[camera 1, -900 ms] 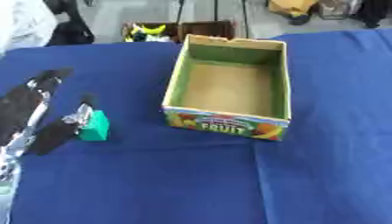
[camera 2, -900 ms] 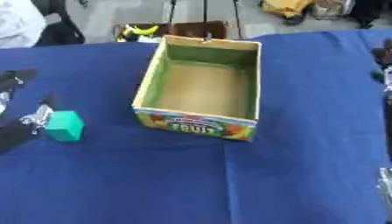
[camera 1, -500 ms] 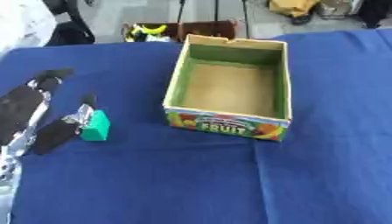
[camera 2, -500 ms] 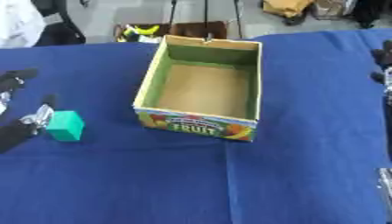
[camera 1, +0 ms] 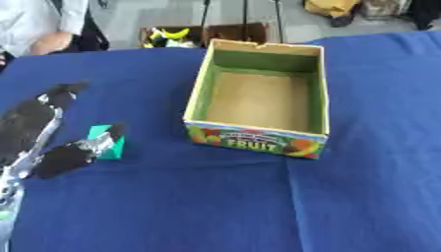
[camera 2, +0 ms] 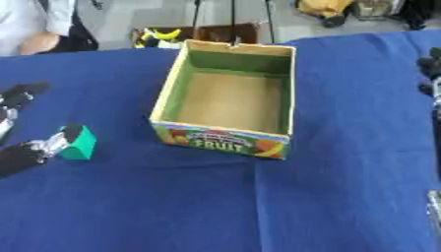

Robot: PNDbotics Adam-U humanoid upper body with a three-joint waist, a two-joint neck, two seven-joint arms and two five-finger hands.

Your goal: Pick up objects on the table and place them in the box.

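Beside the left robot hand (camera 1: 39,133), at the thumb tip: one small green block (camera 1: 108,142), lying on the blue-covered surface (camera 1: 215,206). The thumb is held above the block, across its top; the long fingers extend away past it, straight and spread, not closed round anything. The block stands on the cloth, not lifted.

Right of that hand, well apart from the block: one open cardboard box (camera 1: 263,101), green inner walls, brown floor, fruit print and the word FRUIT on the near wall. The box is upright and holds nothing visible.

Right robot hand (camera 2: 429,74): shows only at the right edge of the right eye view, as a dark part level with the box's far half. Whether its fingers are spread or curled cannot be told. It touches none of the task's things.

Beyond the surface, past the box's far wall: a second brown carton (camera 1: 203,34) on the floor, with a yellow and green item (camera 1: 168,35) inside. The block lies between the left robot hand and the box, nearer the hand.
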